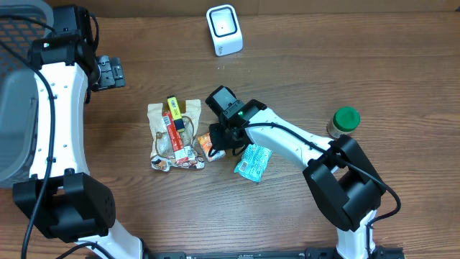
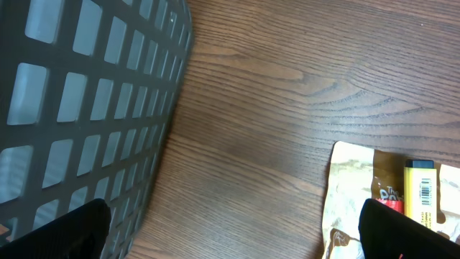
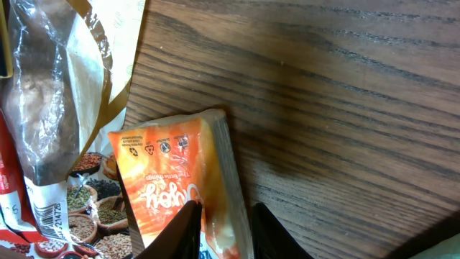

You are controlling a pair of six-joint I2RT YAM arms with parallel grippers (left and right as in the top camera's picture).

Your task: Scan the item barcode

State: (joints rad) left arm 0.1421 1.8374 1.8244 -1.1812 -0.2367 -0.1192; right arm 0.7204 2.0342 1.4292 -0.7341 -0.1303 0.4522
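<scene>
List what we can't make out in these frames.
- Orange packet barcode: none on the face in the right wrist view; overhead, the right arm covers part of it.
- Whether the right fingers clamp it: contact cut off by that view's bottom edge.
- Jar label: overhead, too small, under its green lid.
- Basket contents: left wrist shows only its wall; overhead crops it.

My left arm [image 1: 54, 122] runs up the left side from its base, the wrist turned so my left gripper [image 1: 111, 72] points mostly down, jaws spread wide and holding nothing. My right arm [image 1: 287, 140] reaches in from the lower right toward the middle, wrist tipped down, right gripper [image 1: 219, 142] low over the surface. Its fingers [image 3: 188, 232] stand close together, seemingly pinching the edge of an orange packet [image 3: 154, 187], though the view is tight.
</scene>
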